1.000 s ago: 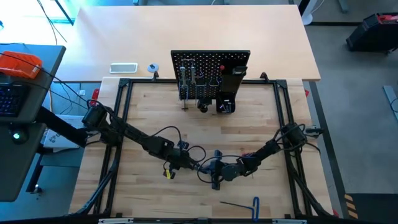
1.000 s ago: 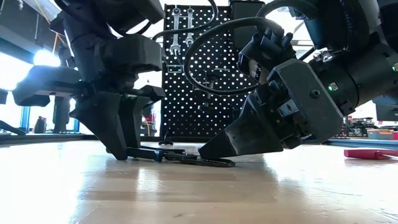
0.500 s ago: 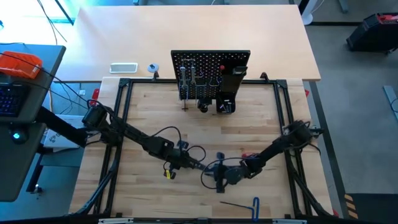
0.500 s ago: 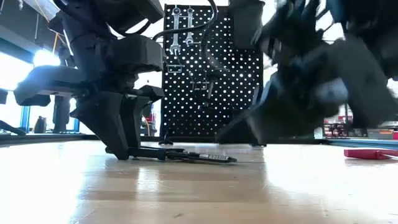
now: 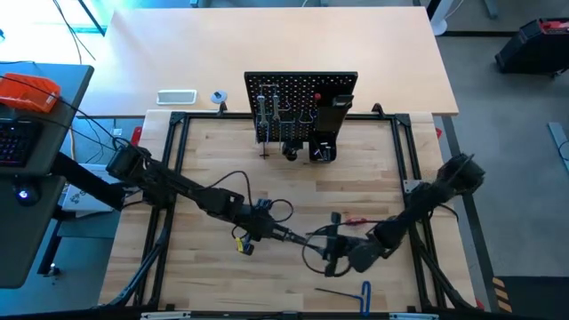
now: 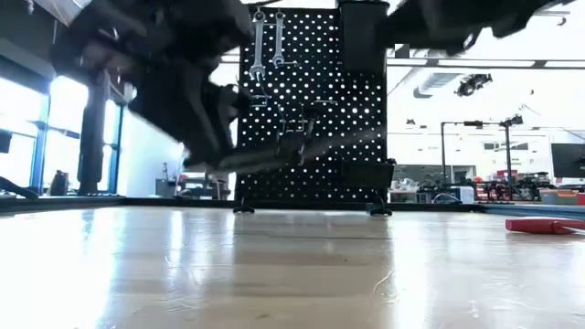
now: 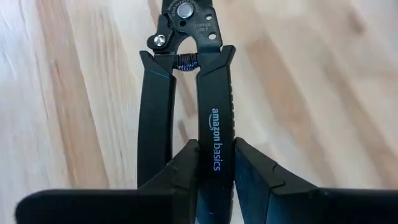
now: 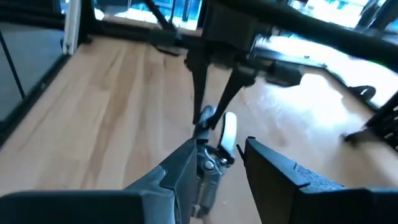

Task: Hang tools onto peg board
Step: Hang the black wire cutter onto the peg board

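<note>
Black-handled pliers (image 5: 298, 236) hang over the middle of the table, with my left gripper (image 5: 271, 233) shut on one handle. Their head (image 8: 208, 162) points toward my right gripper (image 5: 327, 247), which stands open around it, close to one finger. In the low view the pliers (image 6: 292, 151) are a blur in the air before the peg board (image 6: 311, 110). The board (image 5: 302, 93) stands upright at the far edge with silver wrenches (image 6: 260, 37) hanging from its hooks. My left gripper pinches the handle that bears white lettering (image 7: 214, 124) between its two fingers (image 7: 183, 171), toward its free end. The other handle (image 7: 155, 124) lies outside the hold. The fingers slant down and run along the handle. The pliers are lifted clear of the table. My right gripper: I cannot tell whether a finger touches the pliers' head.
A red-handled screwdriver (image 5: 356, 220) lies right of centre, just beyond my right gripper. A blue-handled hex key (image 5: 351, 289) lies by the near edge. A black box-shaped holder (image 5: 336, 100) sits on the board's right side. Bare wood stretches between the arms and the board.
My left gripper has risen with the pliers, which lay flat on the table and now hang clear of it. My right gripper has risen sharply.
</note>
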Tool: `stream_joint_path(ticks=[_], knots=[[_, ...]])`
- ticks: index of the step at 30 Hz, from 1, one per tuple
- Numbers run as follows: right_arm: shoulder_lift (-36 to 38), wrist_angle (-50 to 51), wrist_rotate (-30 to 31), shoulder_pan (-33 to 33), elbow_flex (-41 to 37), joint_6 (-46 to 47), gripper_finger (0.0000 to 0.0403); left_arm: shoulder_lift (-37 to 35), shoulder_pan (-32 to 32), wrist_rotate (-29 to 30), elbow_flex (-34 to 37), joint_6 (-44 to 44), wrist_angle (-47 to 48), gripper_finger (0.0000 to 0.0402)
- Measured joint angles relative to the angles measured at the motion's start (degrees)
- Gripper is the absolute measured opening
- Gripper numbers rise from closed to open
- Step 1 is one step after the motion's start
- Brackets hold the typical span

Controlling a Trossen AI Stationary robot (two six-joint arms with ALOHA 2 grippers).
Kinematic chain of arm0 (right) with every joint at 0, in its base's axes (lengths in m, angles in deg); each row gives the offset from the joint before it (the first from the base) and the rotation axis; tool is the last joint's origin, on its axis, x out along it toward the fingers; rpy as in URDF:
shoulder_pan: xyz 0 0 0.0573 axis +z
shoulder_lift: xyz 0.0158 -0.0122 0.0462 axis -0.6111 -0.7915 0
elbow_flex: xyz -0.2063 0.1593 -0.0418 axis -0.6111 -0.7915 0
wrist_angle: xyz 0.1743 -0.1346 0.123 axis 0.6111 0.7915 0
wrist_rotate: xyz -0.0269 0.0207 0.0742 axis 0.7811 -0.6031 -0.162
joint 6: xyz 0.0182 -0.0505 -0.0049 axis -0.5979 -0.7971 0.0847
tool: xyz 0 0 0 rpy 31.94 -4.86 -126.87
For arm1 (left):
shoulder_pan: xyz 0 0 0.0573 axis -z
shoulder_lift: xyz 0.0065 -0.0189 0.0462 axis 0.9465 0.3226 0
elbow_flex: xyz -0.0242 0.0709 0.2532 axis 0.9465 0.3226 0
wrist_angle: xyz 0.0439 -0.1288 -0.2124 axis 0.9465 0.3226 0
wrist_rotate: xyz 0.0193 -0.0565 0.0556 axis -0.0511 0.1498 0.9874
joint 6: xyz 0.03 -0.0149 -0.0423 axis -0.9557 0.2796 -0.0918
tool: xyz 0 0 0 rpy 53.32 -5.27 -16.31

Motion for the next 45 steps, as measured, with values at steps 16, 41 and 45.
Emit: stream_joint_path(ticks=[16, 41, 45], knots=[[12.63, 5.39, 7.16, 9.35, -0.11, -3.60, 0.0131, -9.26, 1.44, -17.80, -0.04, -2.10, -25.90, 0.0063], [12.60, -22.72, -19.86, 1.67, -0.11, -27.76, 0.0198, 1.74, -0.65, -32.86, -0.04, 6.96, -55.10, 0.0063], [12.60, -23.81, -25.06, -0.45, -0.11, -26.69, 0.0201, 2.02, -1.82, -32.80, -0.04, 7.89, -55.28, 0.0063]])
